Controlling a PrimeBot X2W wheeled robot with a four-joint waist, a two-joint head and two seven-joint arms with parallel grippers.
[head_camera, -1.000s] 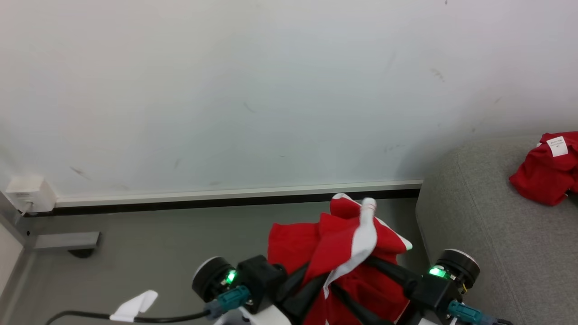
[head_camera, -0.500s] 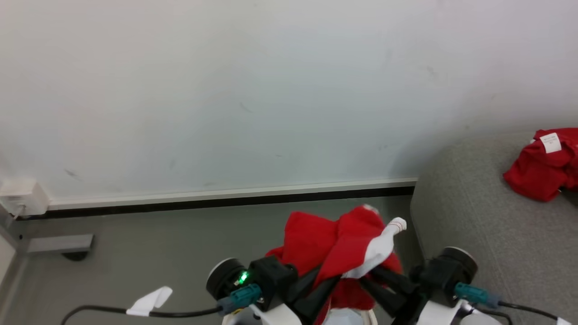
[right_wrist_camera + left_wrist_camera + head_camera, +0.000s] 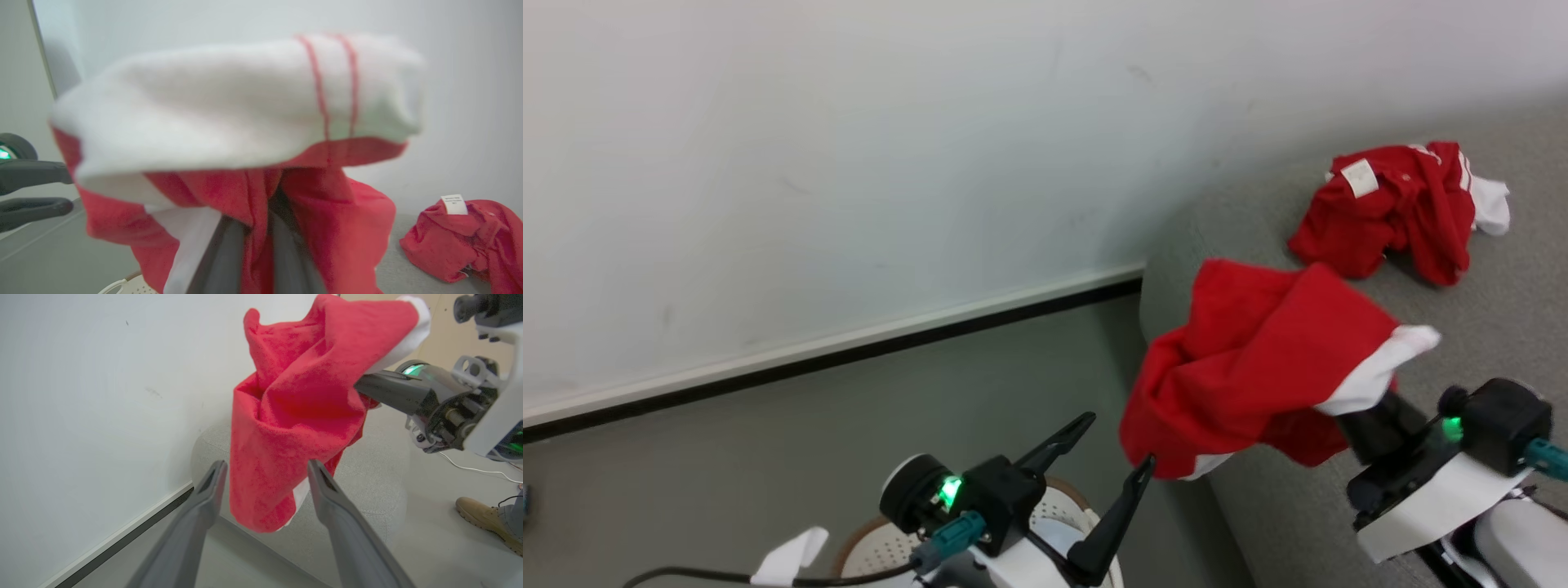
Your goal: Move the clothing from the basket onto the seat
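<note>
Left jaws just let go and stand open. Right jaws alone clamp the garment (image 3: 1258,359), now over the left edge of the seat (image 3: 1503,310); drop looks next.

A pale white wall (image 3: 849,147), faintly scuffed, meets a smooth grey floor (image 3: 768,441) along a white skirting board (image 3: 833,337) edged below by a black strip. The light grey upholstered seat (image 3: 1519,327) stands against the wall at the right. Soft, even light leaves a dim shadow on the wall beside it.
</note>
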